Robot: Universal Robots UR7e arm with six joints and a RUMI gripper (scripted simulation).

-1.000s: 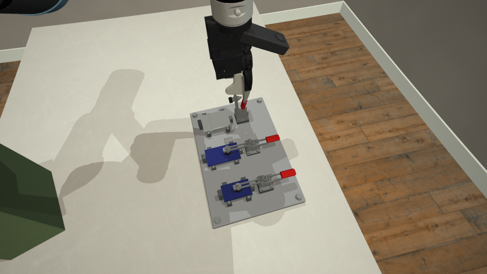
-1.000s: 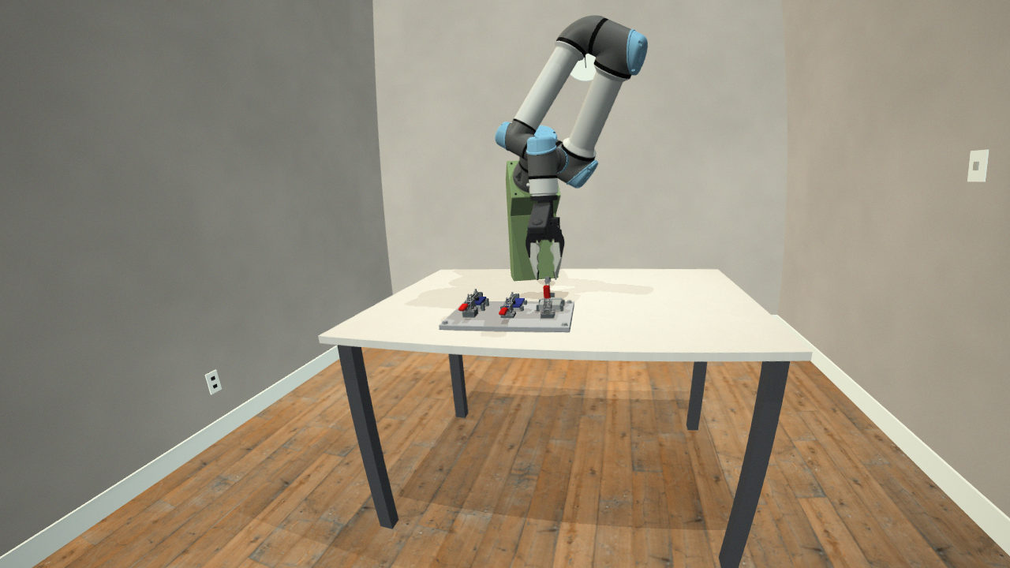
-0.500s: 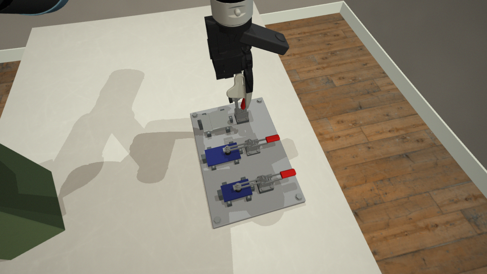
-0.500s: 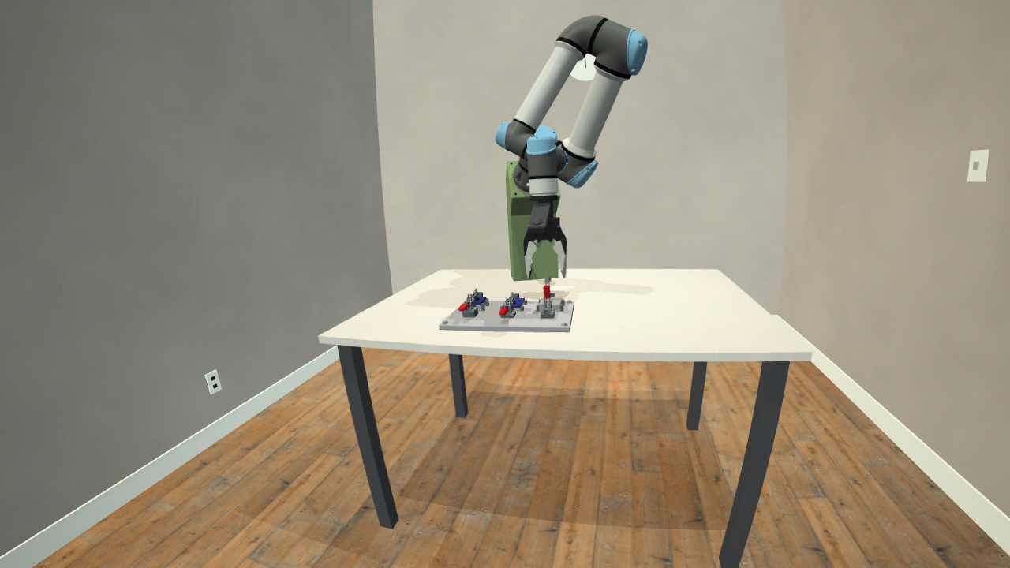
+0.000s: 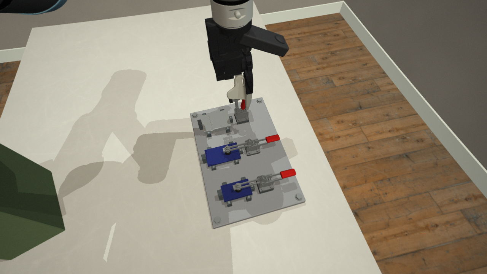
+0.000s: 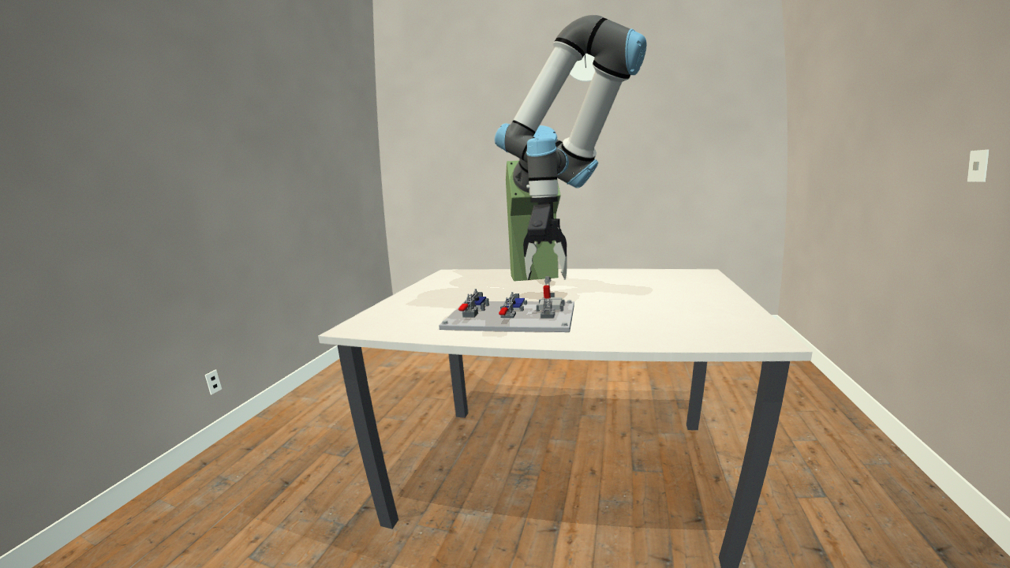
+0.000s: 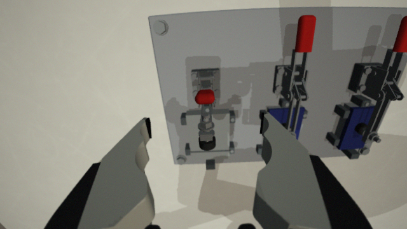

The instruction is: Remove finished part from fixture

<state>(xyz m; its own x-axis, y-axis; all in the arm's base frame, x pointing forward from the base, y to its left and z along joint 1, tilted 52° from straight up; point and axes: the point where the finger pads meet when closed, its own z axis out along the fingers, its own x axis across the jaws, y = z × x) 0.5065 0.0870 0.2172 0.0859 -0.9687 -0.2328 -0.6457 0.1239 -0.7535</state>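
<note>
The grey fixture plate (image 5: 272,163) (image 6: 508,325) (image 7: 248,41) lies on the white table (image 5: 102,85). The finished grey part (image 5: 217,121) (image 7: 222,133) sits in the far station between its stops. That station's toggle clamp stands swung up, with its red handle (image 5: 243,104) (image 6: 545,289) (image 7: 205,96) upright. Two blue blanks (image 5: 223,155) (image 5: 236,192) (image 7: 275,114) (image 7: 353,127) lie under closed clamps with flat red handles. My gripper (image 5: 240,99) (image 6: 544,272) (image 7: 205,116) is open and empty. It hangs just above the raised handle, over the finished part's station.
A green pedestal block (image 5: 23,197) (image 6: 518,226) stands at the table's back edge, behind the fixture. The table's side edge (image 5: 327,190) runs close along the plate on the handle side. The wooden floor lies beyond it.
</note>
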